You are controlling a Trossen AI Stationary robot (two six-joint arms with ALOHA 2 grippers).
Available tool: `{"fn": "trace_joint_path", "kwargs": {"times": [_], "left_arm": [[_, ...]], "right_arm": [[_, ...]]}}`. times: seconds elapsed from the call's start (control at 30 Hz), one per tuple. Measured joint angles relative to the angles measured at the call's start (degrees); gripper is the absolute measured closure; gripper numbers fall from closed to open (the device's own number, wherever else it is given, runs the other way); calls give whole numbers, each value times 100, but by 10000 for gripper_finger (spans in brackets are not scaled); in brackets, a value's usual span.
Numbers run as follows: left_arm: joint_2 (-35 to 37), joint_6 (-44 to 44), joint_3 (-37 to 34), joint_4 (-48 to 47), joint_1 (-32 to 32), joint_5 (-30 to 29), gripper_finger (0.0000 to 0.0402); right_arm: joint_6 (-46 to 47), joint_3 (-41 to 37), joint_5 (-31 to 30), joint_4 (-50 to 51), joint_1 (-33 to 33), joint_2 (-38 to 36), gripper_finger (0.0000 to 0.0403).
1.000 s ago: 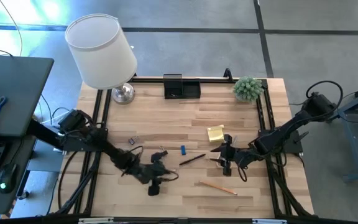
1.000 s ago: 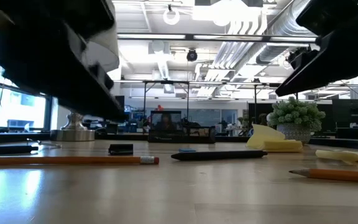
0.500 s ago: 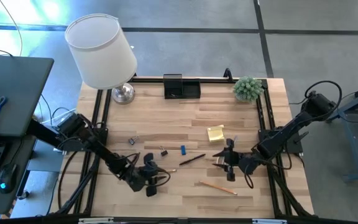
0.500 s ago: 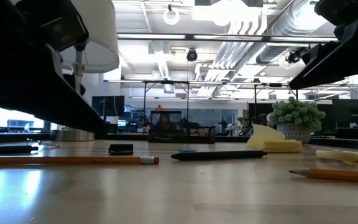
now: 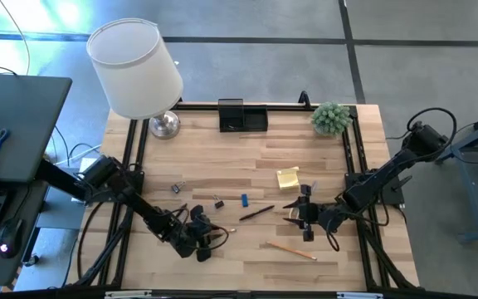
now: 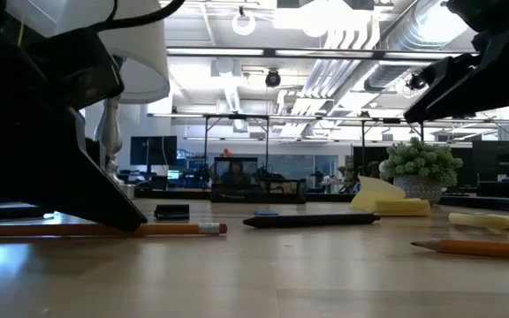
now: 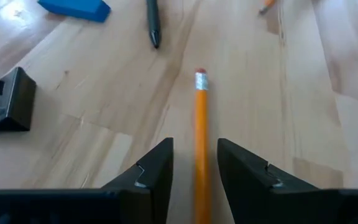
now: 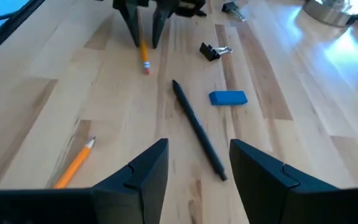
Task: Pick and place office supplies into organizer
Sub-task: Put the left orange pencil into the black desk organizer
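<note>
My left gripper [image 5: 203, 235] is open and low at the table's near middle. Its fingers [image 7: 157, 171] stand on either side of a wooden pencil [image 7: 201, 130] without touching it; the eraser end [image 7: 201, 79] points away. My right gripper [image 5: 301, 214] is open and empty above a dark pen [image 8: 197, 130]. A small blue piece [image 8: 229, 98], a black clip [image 8: 211, 51] and a second pencil [image 8: 73, 165] lie flat on the table. A yellow sticky-note pad [image 5: 287, 178] lies further back. The black organizer [image 5: 241, 116] stands at the far edge.
A white-shaded lamp [image 5: 135, 66] stands at the far left corner and a small green plant [image 5: 331, 118] at the far right. A second small clip [image 5: 177, 188] lies left of the middle. Black frame rails [image 5: 351, 158] run along the table's sides.
My left gripper has come down to the table top and now straddles the pencil. The pencil and the other supplies have stayed where they were.
</note>
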State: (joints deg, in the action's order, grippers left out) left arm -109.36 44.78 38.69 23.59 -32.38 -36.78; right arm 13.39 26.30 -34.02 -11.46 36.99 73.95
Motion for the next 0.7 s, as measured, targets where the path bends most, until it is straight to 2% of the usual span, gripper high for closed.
{"fn": "trace_joint_path", "kwargs": {"times": [0.1,0.27,0.53,0.7], "left_arm": [[-163,306,13,46,-4,-154,285],[-208,338,13,47,-16,-229,289],[-246,-527,196,-175,-206,-326,349],[-247,-525,409,-624,-247,-441,380]], "right_arm": [[-92,0,17,-4,-78,2,236],[-190,0,133,-3,-169,2,236],[-191,0,149,1,-205,2,236],[-184,0,108,-1,-205,2,236]]}}
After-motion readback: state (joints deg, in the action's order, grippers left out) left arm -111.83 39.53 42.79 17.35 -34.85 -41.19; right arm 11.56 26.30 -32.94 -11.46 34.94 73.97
